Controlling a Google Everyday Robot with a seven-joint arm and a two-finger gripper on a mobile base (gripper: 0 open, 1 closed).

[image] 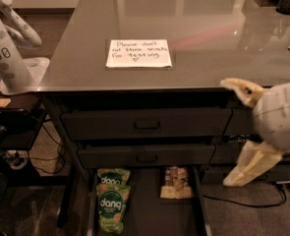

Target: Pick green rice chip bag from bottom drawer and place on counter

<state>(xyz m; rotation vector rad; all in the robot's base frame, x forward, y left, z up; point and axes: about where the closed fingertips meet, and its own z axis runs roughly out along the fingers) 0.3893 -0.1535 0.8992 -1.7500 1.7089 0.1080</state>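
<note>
Gripper (pixel 228 132) stands at the right of the scene, level with the upper drawer fronts, jaws spread wide and empty. Recommended approach: swing left and down into the open bottom drawer (pixel 147 215), and close on the top edge of the nearer green rice chip bag (pixel 110 208) without catching its twin (pixel 113 176) just behind. That bag lies at the drawer's left, well apart from the jaws, below and left of them.

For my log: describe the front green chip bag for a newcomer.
The gripper hangs open before the counter, at right. In the bottom drawer below, at left, lies the green rice chip bag: frontmost, overlapping its twin, unlike the tan packet beside.
</note>
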